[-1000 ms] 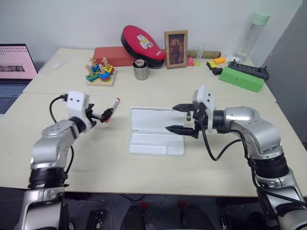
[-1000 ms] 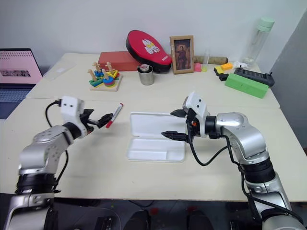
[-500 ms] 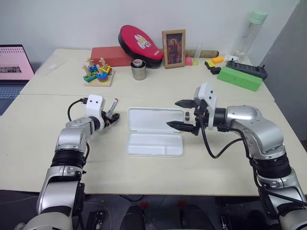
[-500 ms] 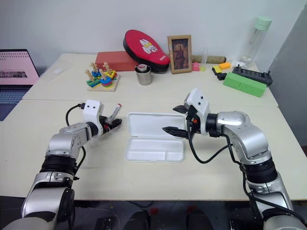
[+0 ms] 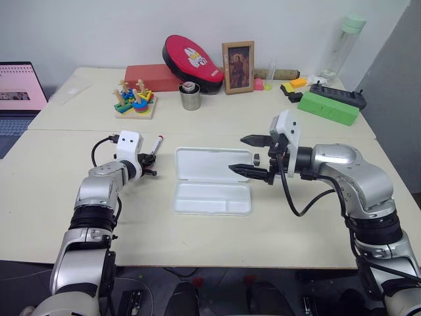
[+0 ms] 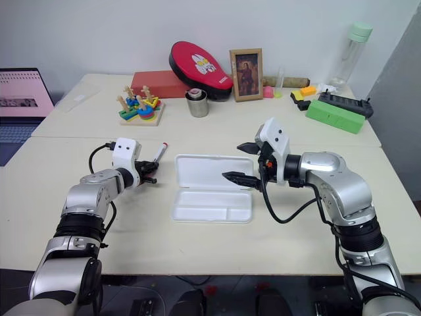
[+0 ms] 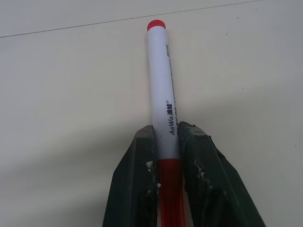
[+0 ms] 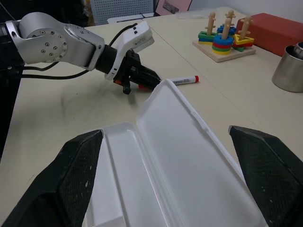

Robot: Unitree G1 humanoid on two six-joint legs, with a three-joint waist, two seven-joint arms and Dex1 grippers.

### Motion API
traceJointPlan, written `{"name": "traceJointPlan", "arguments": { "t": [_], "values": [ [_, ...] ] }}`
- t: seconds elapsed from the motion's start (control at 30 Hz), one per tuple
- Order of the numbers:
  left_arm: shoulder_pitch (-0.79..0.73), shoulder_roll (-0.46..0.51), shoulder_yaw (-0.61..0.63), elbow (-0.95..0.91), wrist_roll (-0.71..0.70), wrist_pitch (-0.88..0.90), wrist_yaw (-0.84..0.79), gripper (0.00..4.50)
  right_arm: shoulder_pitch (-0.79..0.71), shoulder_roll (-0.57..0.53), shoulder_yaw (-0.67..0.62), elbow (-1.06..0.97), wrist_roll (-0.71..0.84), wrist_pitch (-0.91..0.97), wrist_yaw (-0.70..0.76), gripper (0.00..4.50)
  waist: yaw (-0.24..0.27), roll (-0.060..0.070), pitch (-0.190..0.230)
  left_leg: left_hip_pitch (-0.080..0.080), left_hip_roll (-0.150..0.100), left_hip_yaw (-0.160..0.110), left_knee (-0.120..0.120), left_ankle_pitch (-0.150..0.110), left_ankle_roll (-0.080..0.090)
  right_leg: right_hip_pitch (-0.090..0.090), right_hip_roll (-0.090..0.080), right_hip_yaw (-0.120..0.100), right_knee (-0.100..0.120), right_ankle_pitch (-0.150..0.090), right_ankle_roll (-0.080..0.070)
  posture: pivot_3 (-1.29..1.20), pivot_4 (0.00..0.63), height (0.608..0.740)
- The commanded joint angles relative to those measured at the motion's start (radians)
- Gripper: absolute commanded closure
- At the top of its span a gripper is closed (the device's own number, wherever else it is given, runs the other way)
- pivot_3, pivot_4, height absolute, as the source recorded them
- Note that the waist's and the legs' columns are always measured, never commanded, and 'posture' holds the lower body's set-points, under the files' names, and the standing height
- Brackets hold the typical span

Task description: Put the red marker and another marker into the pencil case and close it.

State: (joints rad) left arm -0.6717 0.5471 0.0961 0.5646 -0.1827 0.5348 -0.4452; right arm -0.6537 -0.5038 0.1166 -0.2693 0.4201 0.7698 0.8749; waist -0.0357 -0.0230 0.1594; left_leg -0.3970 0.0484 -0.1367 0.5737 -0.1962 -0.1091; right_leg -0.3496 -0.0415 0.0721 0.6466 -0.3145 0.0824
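Observation:
The red marker point(image 7: 161, 90) lies on the table left of the pencil case, its red tail end pointing away from my left arm. My left gripper point(image 5: 147, 166) is shut on the red marker where the red cap meets the white barrel, with a finger point(image 7: 137, 179) on each side. The white pencil case point(image 5: 212, 182) lies open in the middle of the table, lid half towards the back. My right gripper point(image 5: 245, 155) hangs open just above the case's right end. What is likely another marker lies just right of the case, mostly hidden by my right gripper.
At the table's back stand a wooden stacking toy point(image 5: 133, 99), a metal cup point(image 5: 191, 96), a red box point(image 5: 152, 75), a red oval case point(image 5: 193, 54), a framed picture point(image 5: 239, 58), a green box point(image 5: 329, 107) and a bottle point(image 5: 342, 47). A laptop point(image 5: 20, 89) sits far left.
My left gripper came down around the red marker and closed on it. The right gripper kept still and open over the case.

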Motion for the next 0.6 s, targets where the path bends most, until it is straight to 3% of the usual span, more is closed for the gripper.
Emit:
{"name": "traceJointPlan", "arguments": {
  "t": [0.03, 0.3, 0.4, 0.6],
  "values": [
    [0.01, 0.023, 0.034, 0.01, 0.011, -0.016, 0.017, 4.08, -0.016, -0.014, -0.026, -0.042, 0.024, -0.022, 0.003, 0.0, 0.0, 0.0, 0.0, 0.0, 0.0, 0.0, 0.0, 0.0, 0.0, 0.0, 0.0, 0.0, 0.0, 0.0, 0.0, 0.0, 0.15, 0.74],
    [0.009, 0.046, 0.135, -0.102, -0.047, -0.132, -0.001, 4.08, -0.017, -0.036, -0.065, -0.085, 0.094, -0.002, 0.026, 0.0, 0.001, 0.0, 0.0, -0.001, 0.0, 0.0, 0.0, 0.0, 0.0, 0.0, 0.0, 0.0, 0.0, 0.0, 0.0, 0.0, 0.15, 0.74],
    [0.029, 0.058, 0.148, -0.254, -0.112, -0.168, -0.119, 4.08, -0.013, -0.064, -0.096, -0.112, 0.143, 0.019, 0.039, 0.0, 0.007, 0.0, 0.0, -0.001, 0.0, 0.0, 0.0, 0.0, 0.0, 0.0, 0.0, 0.0, -0.001, 0.0, 0.0, 0.0, 0.15, 0.74],
    [0.122, 0.173, 0.011, -0.652, -0.269, -0.077, -0.501, 4.08, 0.005, -0.163, -0.165, -0.141, 0.213, 0.043, 0.075, 0.0, 0.005, 0.0, 0.0, -0.001, 0.0, 0.0, -0.001, 0.002, -0.003, 0.001, -0.001, 0.0, -0.002, 0.0, 0.0, 0.0, 0.15, 0.74]
  ]
}}
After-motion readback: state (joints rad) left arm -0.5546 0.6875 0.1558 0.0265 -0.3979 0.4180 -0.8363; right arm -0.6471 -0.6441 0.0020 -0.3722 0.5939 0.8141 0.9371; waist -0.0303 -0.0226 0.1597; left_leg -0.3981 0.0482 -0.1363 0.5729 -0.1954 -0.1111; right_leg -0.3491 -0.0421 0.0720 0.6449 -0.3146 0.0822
